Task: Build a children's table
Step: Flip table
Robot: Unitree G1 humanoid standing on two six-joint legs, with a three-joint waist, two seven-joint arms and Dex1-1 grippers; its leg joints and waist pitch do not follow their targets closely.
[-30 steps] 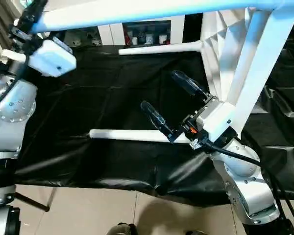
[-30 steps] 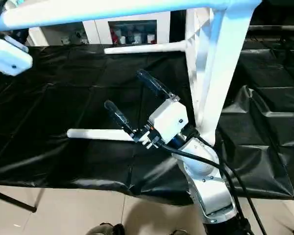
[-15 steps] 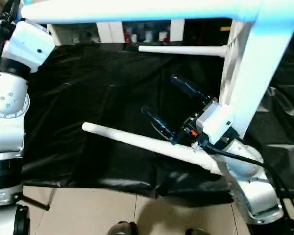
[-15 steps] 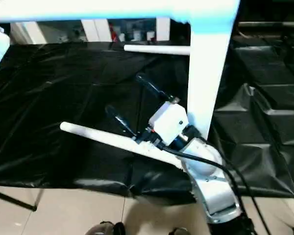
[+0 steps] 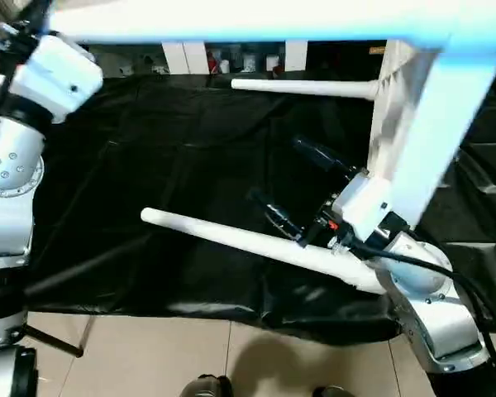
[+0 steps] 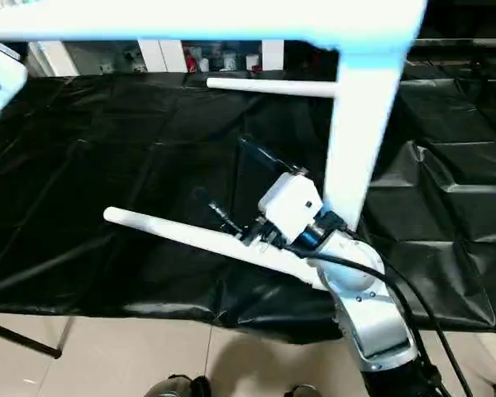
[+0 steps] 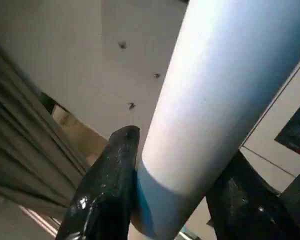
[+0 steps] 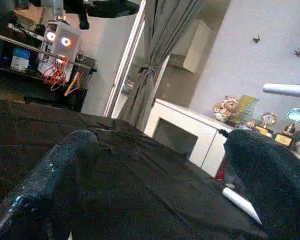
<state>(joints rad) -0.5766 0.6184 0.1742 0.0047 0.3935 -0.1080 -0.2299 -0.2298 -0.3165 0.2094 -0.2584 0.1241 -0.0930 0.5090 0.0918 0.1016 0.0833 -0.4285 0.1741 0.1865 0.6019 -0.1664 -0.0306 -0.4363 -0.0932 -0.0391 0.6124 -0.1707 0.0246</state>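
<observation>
1. The left gripper [image 7: 165,200] clasps a white leg [image 7: 215,100] between its two black fingers [image 7: 107,190]; that leg runs across the top of the head views.
2. A second leg [image 5: 248,240] juts out over the black-covered table [image 5: 149,149], apparently passing under the right forearm.
3. The right gripper [image 5: 302,186] hangs spread wide, empty, just above it.
4. A third leg [image 5: 302,85] projects from the upturned table top [image 5: 388,99] at the far right.
</observation>
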